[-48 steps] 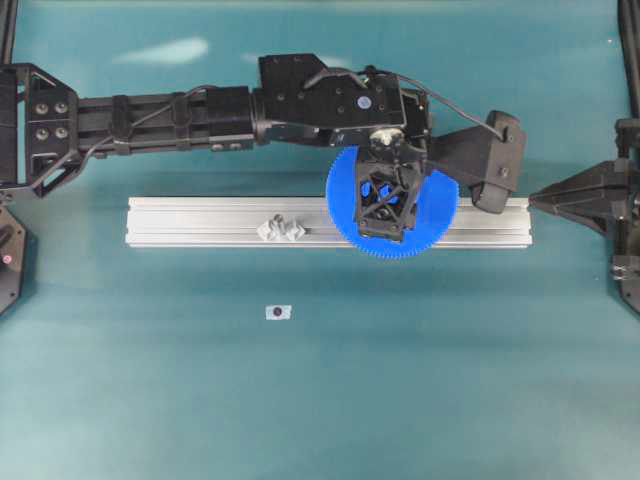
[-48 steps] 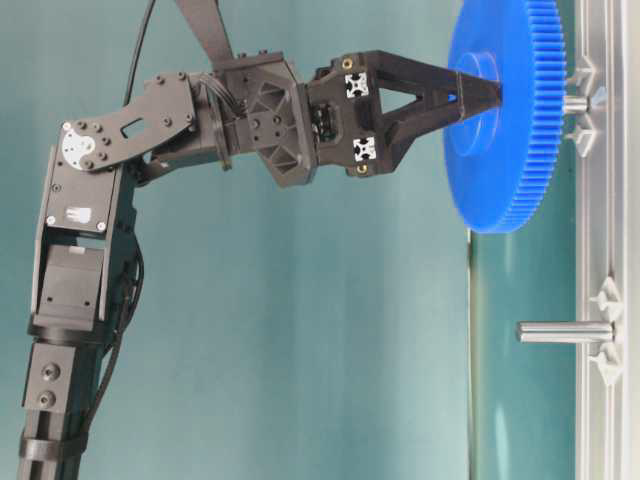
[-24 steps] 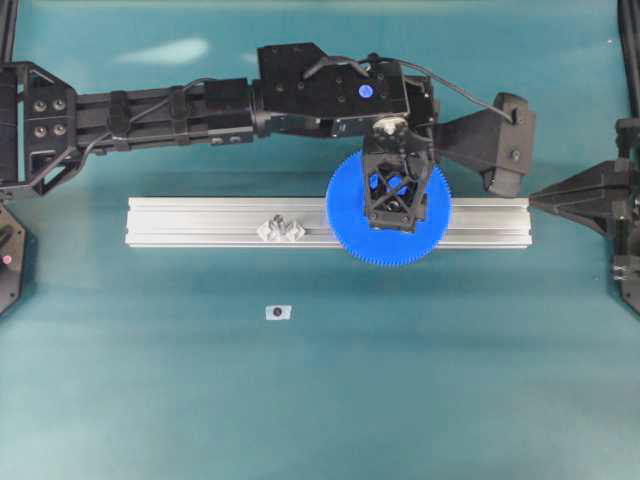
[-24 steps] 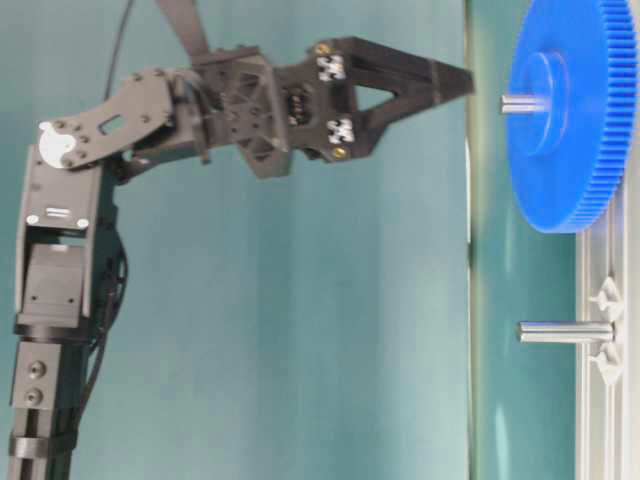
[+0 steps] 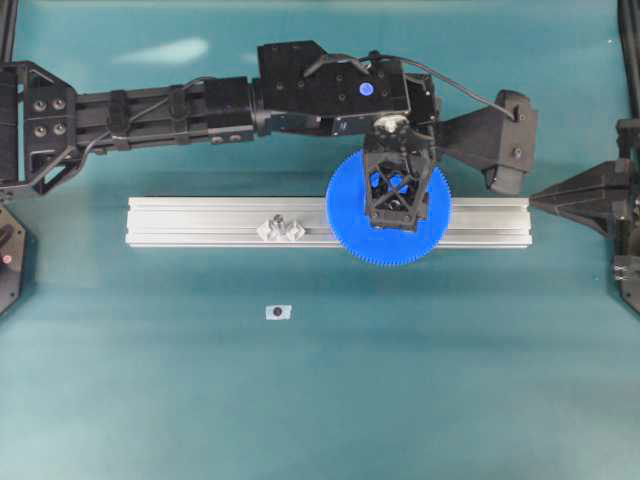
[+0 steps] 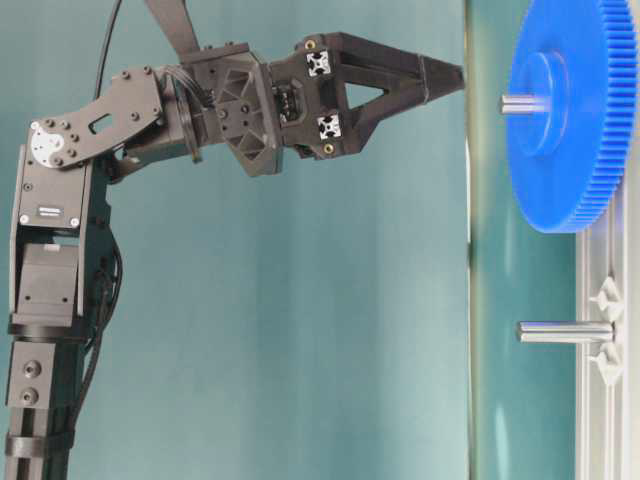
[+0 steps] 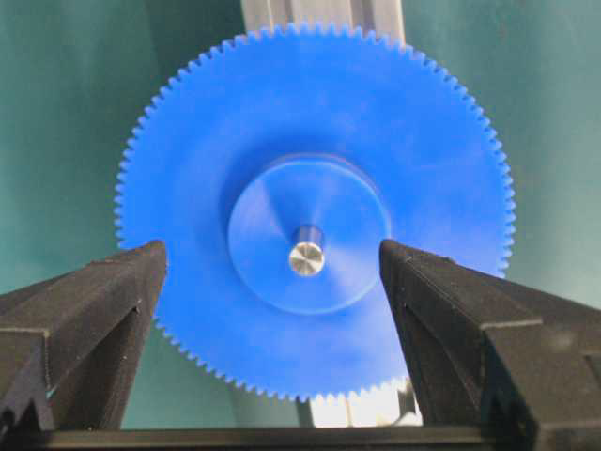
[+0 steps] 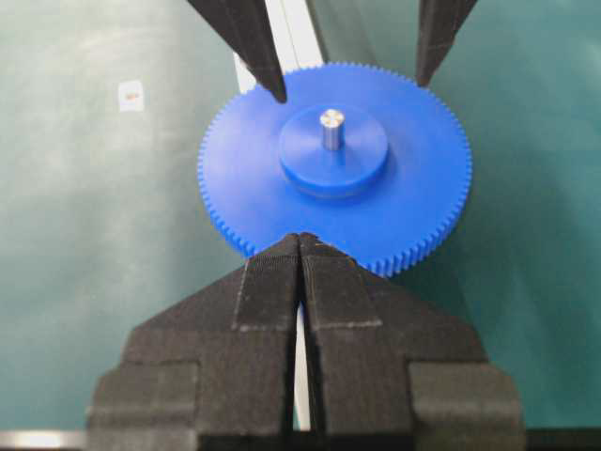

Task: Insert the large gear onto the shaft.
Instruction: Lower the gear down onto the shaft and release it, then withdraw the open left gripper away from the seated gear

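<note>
Teal table: large gear [image 7: 310, 230] seated on shaft [image 7: 306, 258], L gripper [image 7: 272, 272] wide open just above, not touching.

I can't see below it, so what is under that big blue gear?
The large gear lies on a silvery aluminium rail, threaded on the shaft, whose tip pokes through the hub. The shaft's base and mounts are covered by the gear.

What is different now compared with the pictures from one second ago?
The left gripper has let go of the large gear and drawn back from it, its jaws now open. The gear has slid fully down the shaft, whose tip now sticks out of the hub. The rail, the second pin and the shut right gripper stayed as they were.
</note>
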